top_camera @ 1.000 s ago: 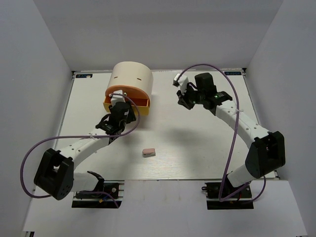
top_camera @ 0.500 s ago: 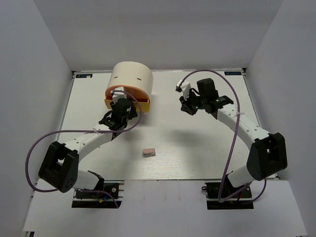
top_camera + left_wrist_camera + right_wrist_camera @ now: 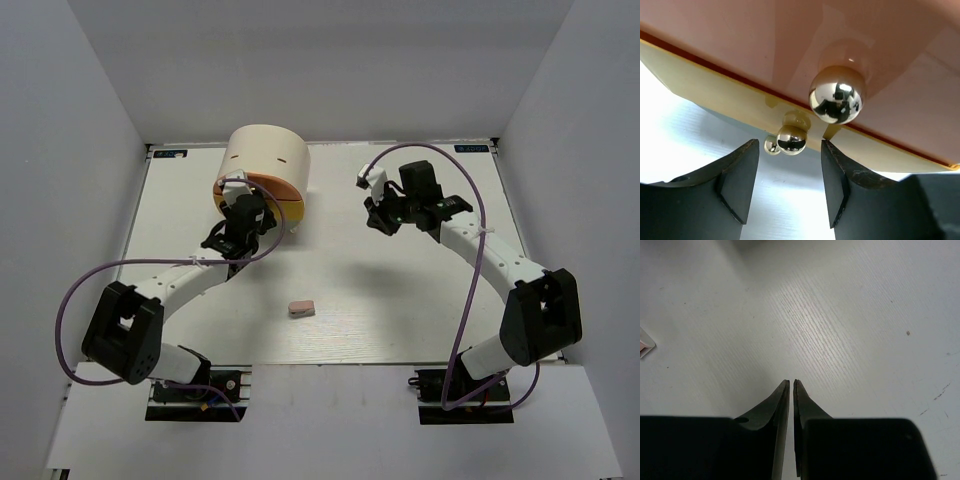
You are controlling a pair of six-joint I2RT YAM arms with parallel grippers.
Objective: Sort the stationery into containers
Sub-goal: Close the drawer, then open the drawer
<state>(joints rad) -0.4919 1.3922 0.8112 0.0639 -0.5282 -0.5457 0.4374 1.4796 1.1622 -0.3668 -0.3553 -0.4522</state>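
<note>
The cream half-cylinder chest stands at the back left, with the orange drawer and the yellow drawer at its front. My left gripper is open and right at the drawer fronts. In the left wrist view the yellow drawer's small round knob sits just ahead of my open left gripper, and the orange drawer's larger knob is above it. A pinkish eraser lies on the table in front. My right gripper is shut and empty. No pens or highlighters are in view.
The white table is boxed in by grey walls on three sides. Purple cables loop off both arms. A corner of the eraser shows at the left edge of the right wrist view.
My left gripper has moved forward against the chest, and the yellow drawer has slid in from sticking well out. My right gripper has shifted slightly and stays shut.
</note>
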